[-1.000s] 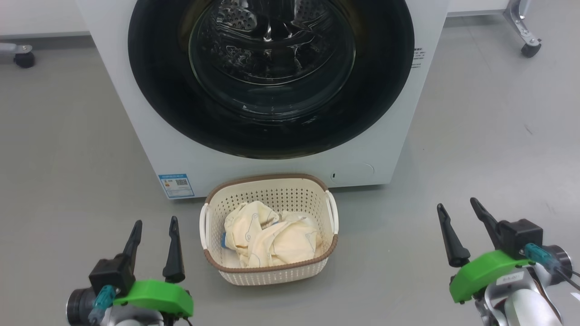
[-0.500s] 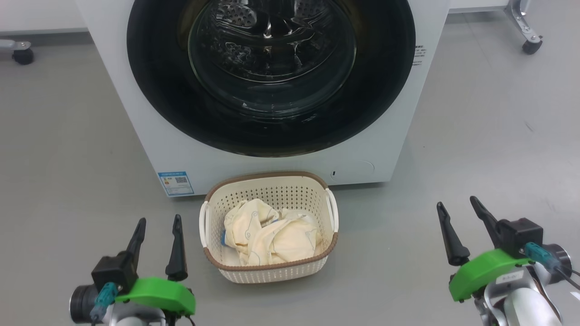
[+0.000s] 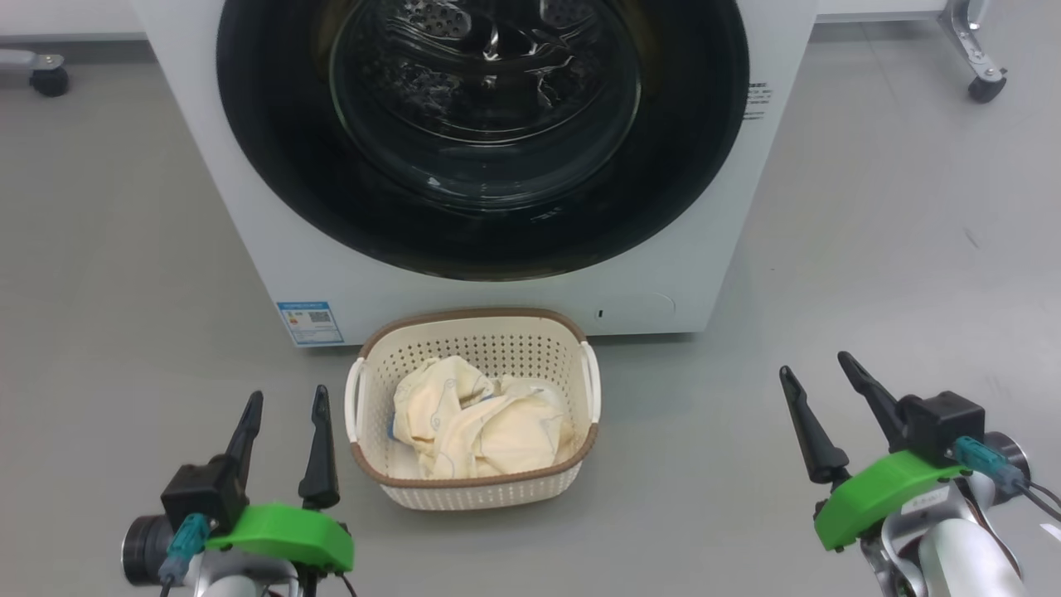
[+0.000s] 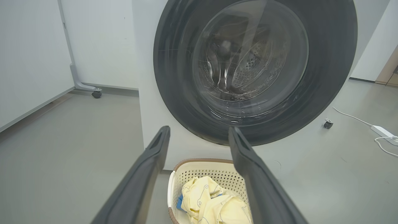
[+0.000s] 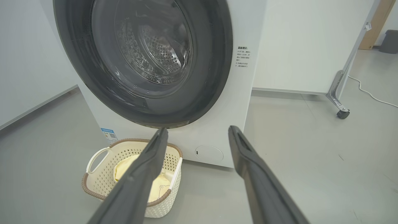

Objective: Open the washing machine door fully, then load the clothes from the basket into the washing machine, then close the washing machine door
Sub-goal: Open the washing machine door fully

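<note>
Facing the washing machine (image 3: pixel 713 249), we hold both tools low and near, above the grey floor (image 3: pixel 108 249). Each has its two dark fingers (image 3: pixel 320 452) spread apart with nothing between them. Our left tool (image 3: pixel 287 395) sits just left of the basket (image 3: pixel 472 495), clear of its brown rim. Our right tool (image 3: pixel 812 365) is well apart from the basket, off to the right.

The basket stands on the floor on the near side of the machine's front, below the middle of the door. It is close to the white panel, but we cannot tell whether the two touch. Its white handles (image 3: pixel 355 398) sit on its left and right sides. The clothes (image 3: pixel 477 427) lie bundled inside it, pale cream-yellow with thin blue lines. A small blue bit shows at the bundle's left edge.

The washing machine door (image 3: pixel 273 174) lies against the front, shut as far as we can see. Through its clear glass centre we see the perforated steel drum (image 5: pixel 155 49). A blue sticker (image 3: pixel 309 322) is low on the left of the front, and a round flap (image 3: pixel 655 303) is low on the right.

In our left wrist view, the fingers frame the lower door rim and the far end of the basket. A white power strip (image 4: pixel 384 132) lies on the floor to the far right. A frame leg on a castor (image 5: pixel 342 113) stands beyond the machine's right side.
</note>
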`<state>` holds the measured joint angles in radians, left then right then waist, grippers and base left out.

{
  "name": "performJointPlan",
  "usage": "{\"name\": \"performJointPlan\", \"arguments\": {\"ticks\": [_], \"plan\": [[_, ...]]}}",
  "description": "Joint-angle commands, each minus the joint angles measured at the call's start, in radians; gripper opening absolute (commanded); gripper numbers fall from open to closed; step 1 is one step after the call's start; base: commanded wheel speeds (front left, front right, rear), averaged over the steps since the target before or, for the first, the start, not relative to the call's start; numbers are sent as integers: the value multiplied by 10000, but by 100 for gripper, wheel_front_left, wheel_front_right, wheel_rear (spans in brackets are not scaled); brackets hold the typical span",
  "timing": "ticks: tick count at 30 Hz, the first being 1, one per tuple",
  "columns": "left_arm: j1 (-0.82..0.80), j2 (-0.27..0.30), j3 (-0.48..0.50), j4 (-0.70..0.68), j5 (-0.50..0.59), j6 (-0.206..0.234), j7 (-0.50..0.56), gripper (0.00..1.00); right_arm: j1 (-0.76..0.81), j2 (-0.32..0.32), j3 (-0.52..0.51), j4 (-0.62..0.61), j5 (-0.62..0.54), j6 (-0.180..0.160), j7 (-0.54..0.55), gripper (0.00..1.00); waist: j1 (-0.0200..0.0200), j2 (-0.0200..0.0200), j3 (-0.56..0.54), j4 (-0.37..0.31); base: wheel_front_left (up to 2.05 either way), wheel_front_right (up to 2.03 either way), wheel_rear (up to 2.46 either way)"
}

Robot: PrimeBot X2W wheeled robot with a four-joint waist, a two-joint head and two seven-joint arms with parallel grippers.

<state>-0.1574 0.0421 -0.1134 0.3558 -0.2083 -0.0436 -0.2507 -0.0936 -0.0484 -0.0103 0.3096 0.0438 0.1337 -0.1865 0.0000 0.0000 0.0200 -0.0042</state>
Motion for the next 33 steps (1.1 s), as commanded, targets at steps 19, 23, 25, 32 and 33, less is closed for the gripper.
{"name": "performJointPlan", "arguments": {"ticks": [19,23,25,32,33], "plan": [[-482,91,289,-382,2,-60,-111,100,-488,-103,63,-323,25,-30,-101,100,0,0,-55,-34,123,123,-246],[-418,89,309,-590,-32,-127,-111,100,-464,-98,35,-339,20,-30,-91,100,0,0,-75,-45,92,92,-185],[-394,88,299,-598,-6,-132,-111,100,-457,-96,27,-347,19,-30,-88,100,0,0,-73,-47,69,69,-137],[-360,87,289,-556,32,-126,-111,100,-447,-104,15,-347,35,-30,-100,100,0,0,-69,-40,33,33,-66],[-360,86,289,-557,33,-120,-111,100,-449,-108,13,-344,39,-30,-106,100,0,0,-66,-37,1,1,-3]]}}
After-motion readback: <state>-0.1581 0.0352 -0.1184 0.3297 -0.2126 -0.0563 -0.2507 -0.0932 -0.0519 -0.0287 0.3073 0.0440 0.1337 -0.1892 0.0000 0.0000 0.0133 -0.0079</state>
